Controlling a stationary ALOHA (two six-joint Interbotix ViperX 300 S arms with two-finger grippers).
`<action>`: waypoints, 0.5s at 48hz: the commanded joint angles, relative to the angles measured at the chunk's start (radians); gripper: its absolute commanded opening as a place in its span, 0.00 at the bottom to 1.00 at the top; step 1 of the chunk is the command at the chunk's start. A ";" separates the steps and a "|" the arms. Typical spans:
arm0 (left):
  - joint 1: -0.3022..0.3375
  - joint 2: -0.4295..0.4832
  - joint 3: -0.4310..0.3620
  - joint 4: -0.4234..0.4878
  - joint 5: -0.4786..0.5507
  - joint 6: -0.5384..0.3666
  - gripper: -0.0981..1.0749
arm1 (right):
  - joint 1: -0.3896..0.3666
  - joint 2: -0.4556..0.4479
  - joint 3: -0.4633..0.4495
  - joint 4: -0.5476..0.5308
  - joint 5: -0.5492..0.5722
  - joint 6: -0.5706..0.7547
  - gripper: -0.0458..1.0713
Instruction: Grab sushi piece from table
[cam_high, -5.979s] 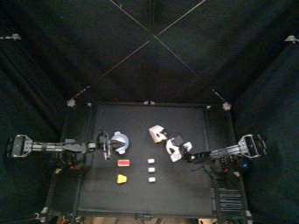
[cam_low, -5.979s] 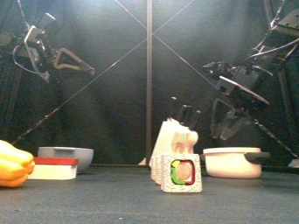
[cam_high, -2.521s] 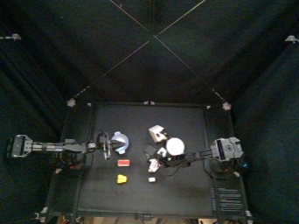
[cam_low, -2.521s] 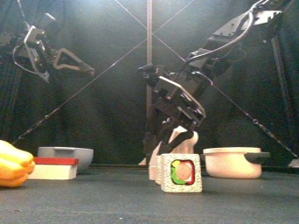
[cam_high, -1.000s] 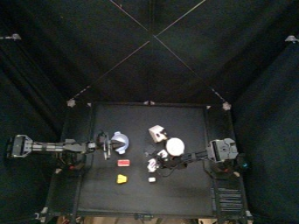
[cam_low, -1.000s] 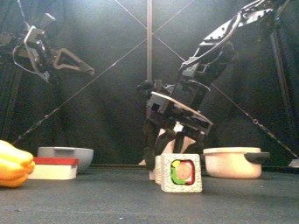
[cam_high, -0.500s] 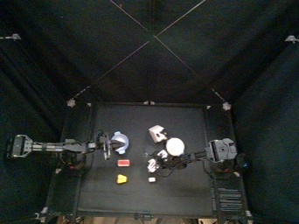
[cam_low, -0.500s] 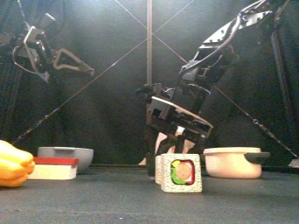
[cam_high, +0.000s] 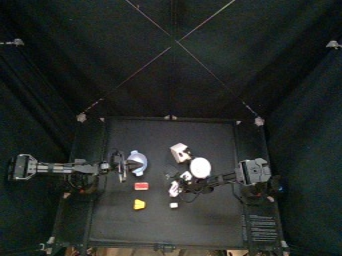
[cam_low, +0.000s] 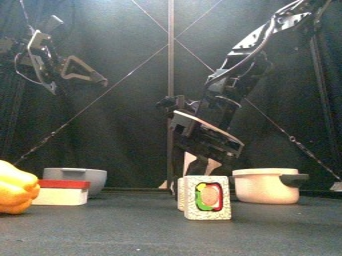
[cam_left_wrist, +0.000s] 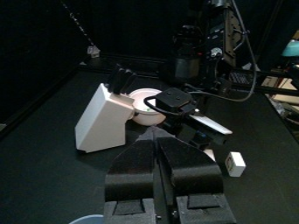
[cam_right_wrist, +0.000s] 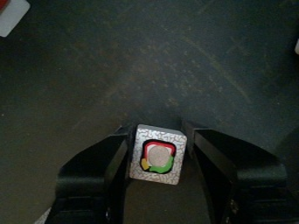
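Note:
One sushi piece (cam_right_wrist: 158, 159), white rice around a red and green filling, lies flat on the black table (cam_right_wrist: 82, 79). My right gripper (cam_right_wrist: 159, 140) is down over it, open, with a jaw close on either side of the piece. In the front view that gripper (cam_low: 195, 172) hangs low behind a second sushi piece (cam_low: 205, 197), which stands apart near the front edge and shows in the top view as a white sushi block (cam_high: 174, 204). My left gripper (cam_left_wrist: 158, 150) is shut, holds nothing, and rests raised at the table's left (cam_high: 118, 166).
A white bowl (cam_high: 201, 167) and a tilted white box (cam_high: 179, 152) stand just behind the right gripper. A grey-blue bowl (cam_high: 136, 158), a red block (cam_high: 140, 185) and a yellow pepper (cam_high: 139, 203) lie on the left half.
The right gripper has moved across and sunk around the sushi piece and its jaws have stayed as far apart. The left arm has not moved.

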 joint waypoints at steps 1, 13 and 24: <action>0.002 0.002 -0.014 0.002 -0.009 0.000 0.38 | 0.002 -0.064 -0.018 -0.015 0.017 0.000 0.76; 0.002 0.002 -0.012 0.002 -0.009 0.000 0.38 | 0.005 -0.074 -0.020 -0.028 0.032 0.000 0.76; 0.002 0.003 -0.012 0.002 -0.009 0.000 0.38 | 0.005 -0.087 -0.017 -0.049 0.032 0.000 0.76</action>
